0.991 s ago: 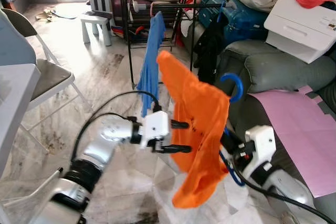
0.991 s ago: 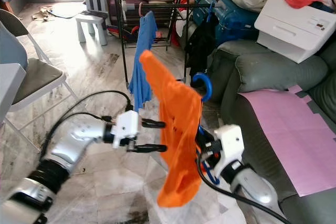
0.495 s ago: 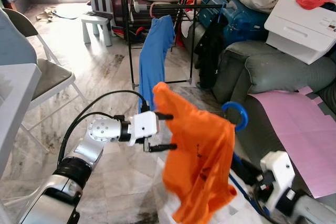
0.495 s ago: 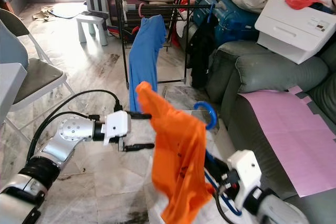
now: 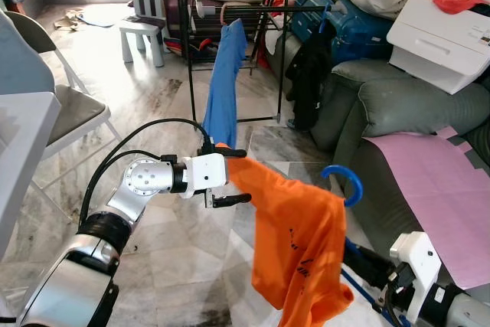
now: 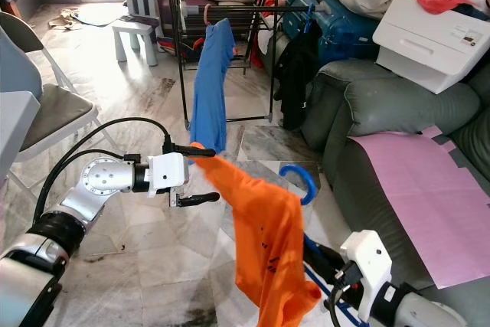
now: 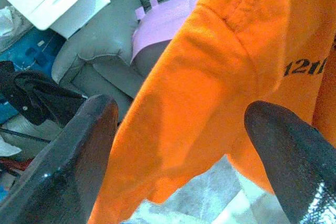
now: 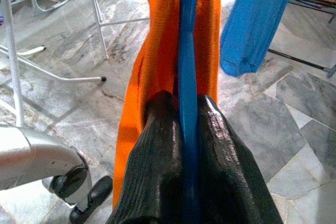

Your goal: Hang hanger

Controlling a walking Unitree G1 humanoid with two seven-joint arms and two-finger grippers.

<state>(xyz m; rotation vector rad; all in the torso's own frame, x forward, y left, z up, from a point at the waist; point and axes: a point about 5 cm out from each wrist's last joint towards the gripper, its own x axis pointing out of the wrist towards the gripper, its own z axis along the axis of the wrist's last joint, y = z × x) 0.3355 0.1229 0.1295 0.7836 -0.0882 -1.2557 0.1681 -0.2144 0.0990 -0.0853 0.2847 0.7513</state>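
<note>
An orange shirt hangs on a blue hanger whose hook sticks up above the marble floor. My right gripper is shut on the hanger's blue bar, low at the right beside the sofa. My left gripper is open, its two fingers standing either side of the shirt's raised shoulder end without pinching it. Behind stands the black drying rack, with a blue shirt hanging from it on a pink hanger.
A grey sofa with a pink sheet and a white drawer box lies at the right. A black garment hangs on the rack's right side. A folding chair and a white child's chair stand left.
The hanger and orange shirt have sunk lower and tilted as the right arm drew back. The left gripper slid left and now brackets the shirt's shoulder end.
</note>
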